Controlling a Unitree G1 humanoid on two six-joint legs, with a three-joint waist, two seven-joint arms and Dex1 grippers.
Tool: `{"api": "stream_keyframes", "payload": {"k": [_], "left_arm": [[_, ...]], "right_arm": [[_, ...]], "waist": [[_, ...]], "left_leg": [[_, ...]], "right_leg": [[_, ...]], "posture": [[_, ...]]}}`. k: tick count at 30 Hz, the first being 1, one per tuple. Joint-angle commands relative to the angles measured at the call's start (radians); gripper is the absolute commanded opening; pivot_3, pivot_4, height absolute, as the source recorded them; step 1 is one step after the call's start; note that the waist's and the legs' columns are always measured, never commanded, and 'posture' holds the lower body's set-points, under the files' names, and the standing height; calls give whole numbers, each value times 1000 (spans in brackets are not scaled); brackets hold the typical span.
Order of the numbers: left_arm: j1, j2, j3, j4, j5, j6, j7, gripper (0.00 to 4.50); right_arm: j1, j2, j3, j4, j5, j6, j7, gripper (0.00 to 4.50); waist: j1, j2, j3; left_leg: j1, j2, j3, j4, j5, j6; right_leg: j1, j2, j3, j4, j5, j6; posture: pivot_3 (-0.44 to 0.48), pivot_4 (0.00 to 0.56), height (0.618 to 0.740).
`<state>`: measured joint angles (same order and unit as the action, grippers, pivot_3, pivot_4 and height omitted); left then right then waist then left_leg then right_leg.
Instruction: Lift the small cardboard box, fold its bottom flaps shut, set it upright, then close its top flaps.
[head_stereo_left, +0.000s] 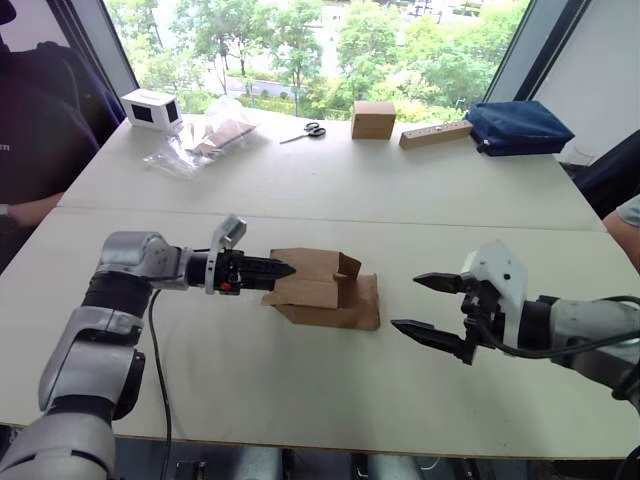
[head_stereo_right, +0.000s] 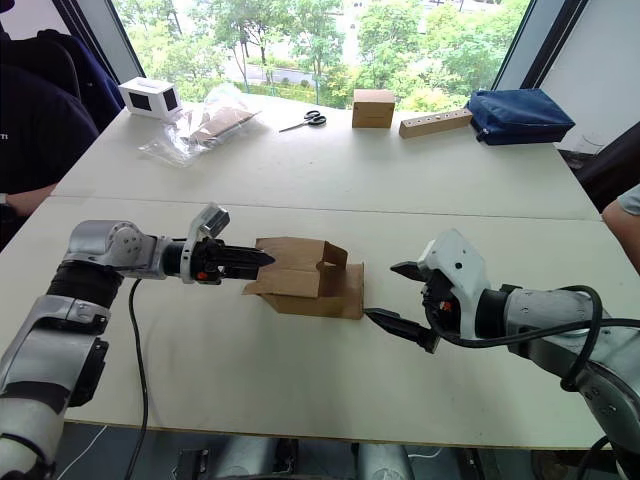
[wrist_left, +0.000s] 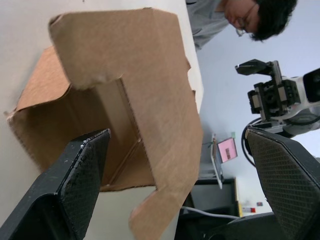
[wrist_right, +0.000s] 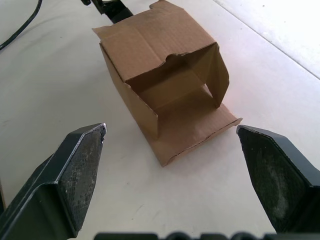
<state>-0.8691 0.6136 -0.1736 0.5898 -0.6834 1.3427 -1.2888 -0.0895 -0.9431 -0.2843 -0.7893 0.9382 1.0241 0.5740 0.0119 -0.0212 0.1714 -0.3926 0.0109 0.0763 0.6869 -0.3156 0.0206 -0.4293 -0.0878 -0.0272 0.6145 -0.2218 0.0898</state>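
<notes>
One small cardboard box (head_stereo_left: 322, 290) on its side at bench (head_stereo_left: 300, 395) centre, flaps open, one left gripper (head_stereo_left: 268, 268) at its 9 o'clock, fingers spread, one right gripper (head_stereo_left: 435, 306) at 3 o'clock, fingers spread, one scissors (head_stereo_left: 304, 131) at 12 o'clock.

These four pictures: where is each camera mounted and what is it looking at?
Left eye view: on the head, looking down over the table; both arms show, left claw at the small cardboard box, right claw open.
Right eye view: beside it, same scene.
Left wrist view: looks along its black fingers into the box's open end.
Right wrist view: looks between its fingers at the box's other open end.
Shared: all show the box.
</notes>
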Motion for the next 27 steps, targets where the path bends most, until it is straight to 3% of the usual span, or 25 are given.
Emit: {"api": "stream_keyframes", "payload": {"k": [1, 2, 5, 14, 27], "left_arm": [[-31, -28, -4, 23, 15, -29, -39, 3966], [-34, -31, -9, 26, 21, -36, -47, 3825], [-57, -51, -3, 58, 39, -50, -56, 2550], [-92, -93, -7, 110, 76, -75, -91, 2550], [-73, -82, 3, 97, 101, -68, -125, 2550]], "right_arm": [[19, -10, -31, -24, -5, -29, 6, 4500], [25, -11, -33, -23, -8, -34, 9, 4500], [50, -13, -42, -18, -20, -52, 21, 4500], [110, -2, -36, -14, -63, -104, 31, 4500], [134, 1, -25, -1, -103, -143, 42, 4500]], "waist": [[1, 0, 0], [1, 0, 0], [1, 0, 0], [-1, 0, 0], [0, 0, 0]], "left_leg": [[0, 0, 0, 0, 0, 0], [0, 0, 0, 0, 0, 0], [0, 0, 0, 0, 0, 0], [0, 0, 0, 0, 0, 0], [0, 0, 0, 1, 0, 0]], "right_leg": [[0, 0, 0, 0, 0, 0], [0, 0, 0, 0, 0, 0], [0, 0, 0, 0, 0, 0], [0, 0, 0, 0, 1, 1], [0, 0, 0, 0, 1, 1]], "posture": [[0, 150, 740], [0, 150, 740], [0, 150, 740], [0, 150, 740], [0, 150, 740]]}}
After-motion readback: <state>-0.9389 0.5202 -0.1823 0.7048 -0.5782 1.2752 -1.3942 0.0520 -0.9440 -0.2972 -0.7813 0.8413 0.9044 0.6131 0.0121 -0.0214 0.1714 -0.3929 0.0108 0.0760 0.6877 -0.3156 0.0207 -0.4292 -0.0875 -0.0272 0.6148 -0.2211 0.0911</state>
